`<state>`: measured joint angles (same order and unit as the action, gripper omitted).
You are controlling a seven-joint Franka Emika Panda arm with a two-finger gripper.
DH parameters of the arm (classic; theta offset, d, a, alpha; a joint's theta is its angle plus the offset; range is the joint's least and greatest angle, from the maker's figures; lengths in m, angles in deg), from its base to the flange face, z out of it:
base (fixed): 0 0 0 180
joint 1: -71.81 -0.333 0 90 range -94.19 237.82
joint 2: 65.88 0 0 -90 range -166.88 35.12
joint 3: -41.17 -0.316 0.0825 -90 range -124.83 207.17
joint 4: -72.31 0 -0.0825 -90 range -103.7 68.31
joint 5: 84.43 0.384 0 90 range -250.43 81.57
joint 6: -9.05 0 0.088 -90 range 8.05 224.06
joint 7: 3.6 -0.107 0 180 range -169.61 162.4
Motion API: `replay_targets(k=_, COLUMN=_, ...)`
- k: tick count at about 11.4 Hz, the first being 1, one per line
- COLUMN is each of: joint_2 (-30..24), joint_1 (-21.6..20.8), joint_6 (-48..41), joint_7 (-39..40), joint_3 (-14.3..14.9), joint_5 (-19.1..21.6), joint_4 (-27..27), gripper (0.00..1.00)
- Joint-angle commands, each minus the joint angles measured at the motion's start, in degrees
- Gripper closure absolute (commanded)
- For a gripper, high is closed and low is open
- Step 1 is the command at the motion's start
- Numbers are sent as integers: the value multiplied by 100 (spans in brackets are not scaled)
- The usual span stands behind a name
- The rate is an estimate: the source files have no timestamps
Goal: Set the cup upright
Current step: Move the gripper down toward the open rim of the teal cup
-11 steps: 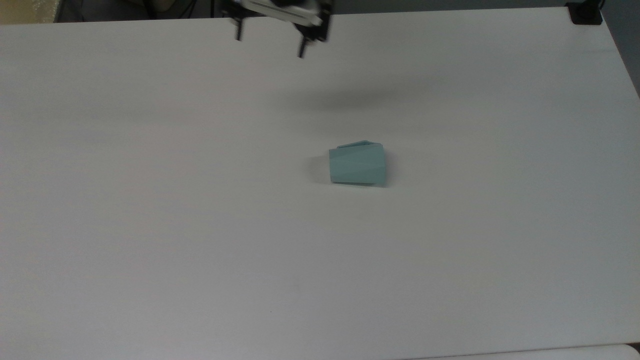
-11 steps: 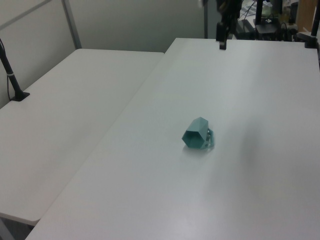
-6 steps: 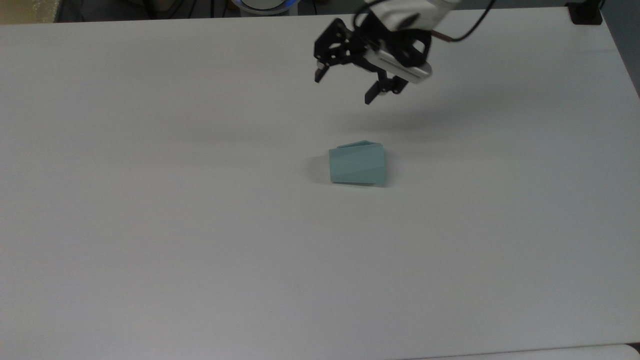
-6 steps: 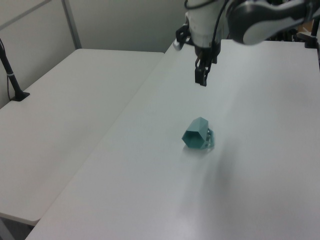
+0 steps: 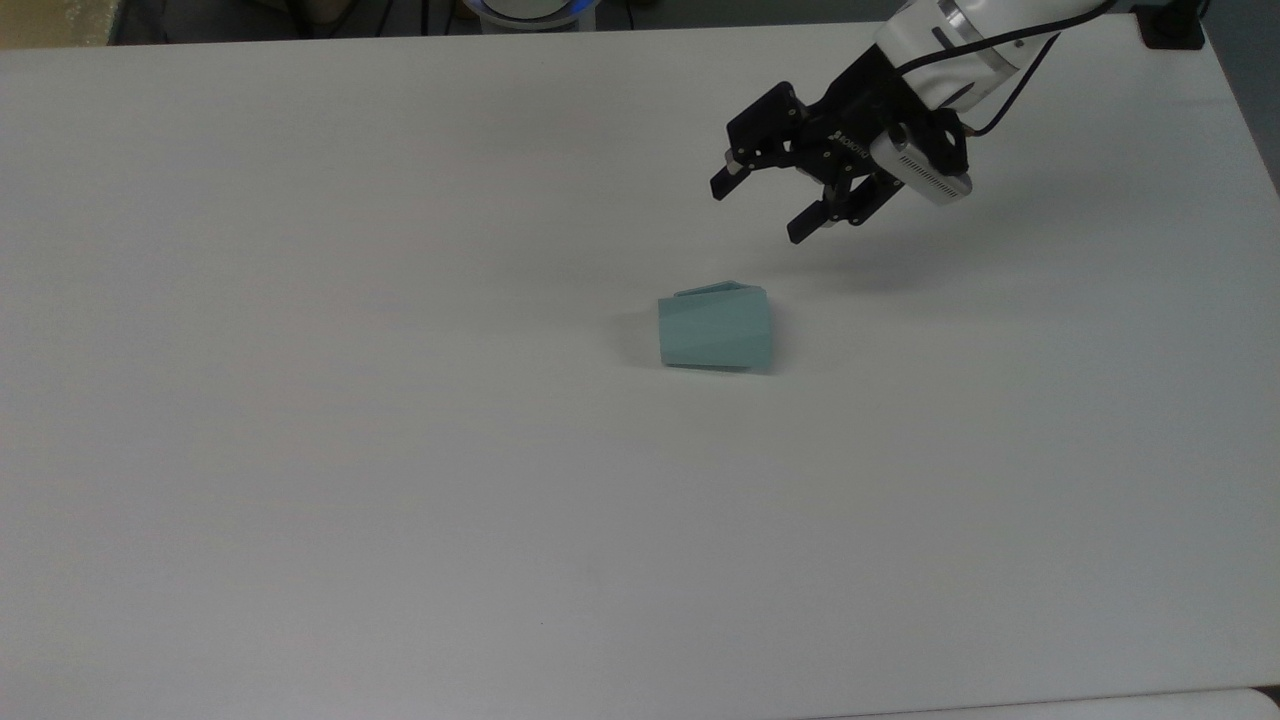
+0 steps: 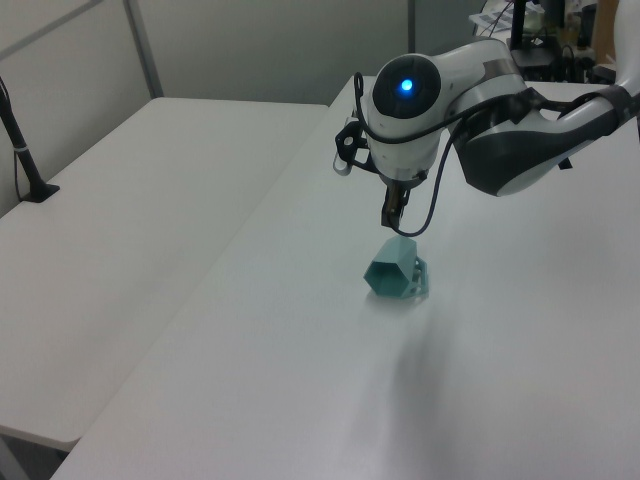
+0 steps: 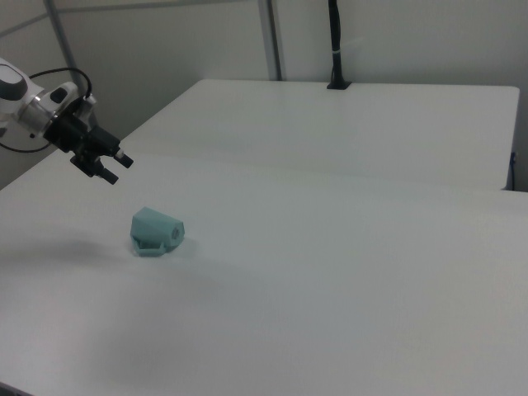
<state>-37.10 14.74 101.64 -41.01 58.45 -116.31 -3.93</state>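
The small, pale teal plastic cup (image 5: pixel 715 329) lies on its side, mid white tabletop (image 5: pixel 300 450). The black pincer (image 5: pixel 762 209) hangs spread wide, empty, nearby. Come down slowly, pinch the rim, then tip it up.

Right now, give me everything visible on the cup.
The cup is a small, pale teal piece with faceted, angular sides and a matte plastic look. It lies on its side on the white table, not upright, tapering toward the top view's left. Its angular handle sits along the edge toward the top view's top. The left view shows its hexagonal open mouth. Only the table touches it. The gripper hovers apart from it, fingers spread.
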Motion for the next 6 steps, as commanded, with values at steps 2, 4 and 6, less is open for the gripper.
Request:
replay_targets(k=2, joint_2=426, joint_1=-146, joint_6=215, joint_7=-82, joint_3=74, joint_5=-72, joint_4=171, gripper=0)
replay_targets(k=4, joint_2=628, joint_1=-181, joint_6=530, joint_7=-82, joint_3=74, joint_5=-81, joint_4=171, gripper=0)
replay_targets(k=6, joint_2=707, joint_1=-208, joint_6=716, joint_7=-82, joint_3=22, joint_5=-203, joint_4=162, gripper=0)
